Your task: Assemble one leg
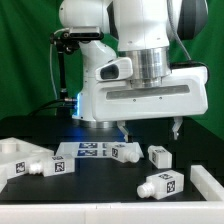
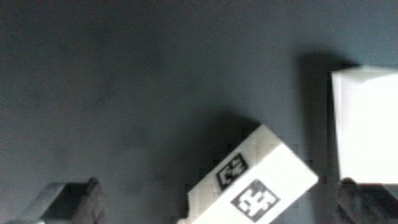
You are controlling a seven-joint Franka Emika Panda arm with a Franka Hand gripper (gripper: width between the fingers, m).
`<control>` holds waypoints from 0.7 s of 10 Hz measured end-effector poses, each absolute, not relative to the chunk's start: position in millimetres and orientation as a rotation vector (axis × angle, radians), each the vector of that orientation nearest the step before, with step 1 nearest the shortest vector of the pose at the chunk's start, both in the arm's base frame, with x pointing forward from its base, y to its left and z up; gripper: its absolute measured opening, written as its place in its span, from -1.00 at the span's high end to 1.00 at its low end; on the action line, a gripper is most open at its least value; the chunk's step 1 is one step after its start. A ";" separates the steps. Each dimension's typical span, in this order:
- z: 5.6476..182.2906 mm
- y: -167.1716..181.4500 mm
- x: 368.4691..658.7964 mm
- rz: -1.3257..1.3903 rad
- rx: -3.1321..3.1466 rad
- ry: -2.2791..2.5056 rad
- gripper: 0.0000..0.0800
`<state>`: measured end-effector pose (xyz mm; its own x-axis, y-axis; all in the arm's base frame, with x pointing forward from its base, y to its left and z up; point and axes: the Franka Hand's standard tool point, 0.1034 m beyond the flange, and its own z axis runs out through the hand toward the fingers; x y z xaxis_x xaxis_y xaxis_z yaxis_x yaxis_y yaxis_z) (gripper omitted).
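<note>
My gripper (image 1: 150, 130) hangs above the dark table (image 1: 100, 195) with its jaws spread wide and nothing between them. Neither finger touches any part.

In the exterior view, 4 legs lie on the table. The leg (image 1: 160, 155) nearest my tool lies on its side below the gap between my fingers, closer to the finger on the exterior view's right, and it is well clear of both tips. A second leg (image 1: 125, 152) lies just below my other finger, at the edge of the marker board (image 1: 85, 150) and touching or nearly touching it. A third leg (image 1: 160, 185) lies nearer the camera and apart from the first 2. A fourth leg (image 1: 47, 166) lies far off toward the exterior view's left, beside a white part (image 1: 12, 150) that is cut off by the frame. Another white piece (image 1: 210, 185) sits at the exterior view's right edge, and I cannot tell what it is.

The wrist view is blurred. It shows my 2 fingers (image 2: 71, 200) as dark shapes with a tagged white post (image 2: 263, 180) lying at a slant on the table between them, 1 square marker on its upper face and 1 on its side face. It appears to be the leg under my tool, though I cannot be sure. A plain white block (image 2: 365, 115) lies near it without touching, too blurred to name.
</note>
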<state>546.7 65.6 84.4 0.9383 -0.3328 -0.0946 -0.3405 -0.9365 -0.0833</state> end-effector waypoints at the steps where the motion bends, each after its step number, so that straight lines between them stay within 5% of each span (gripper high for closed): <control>1: 82.4 71.0 570.4 0.146 -2.948 0.713 -0.62; 3: 66.9 67.5 589.2 0.147 -2.872 0.913 -0.62; 7: 68.4 70.4 588.7 0.148 -2.876 0.903 -0.62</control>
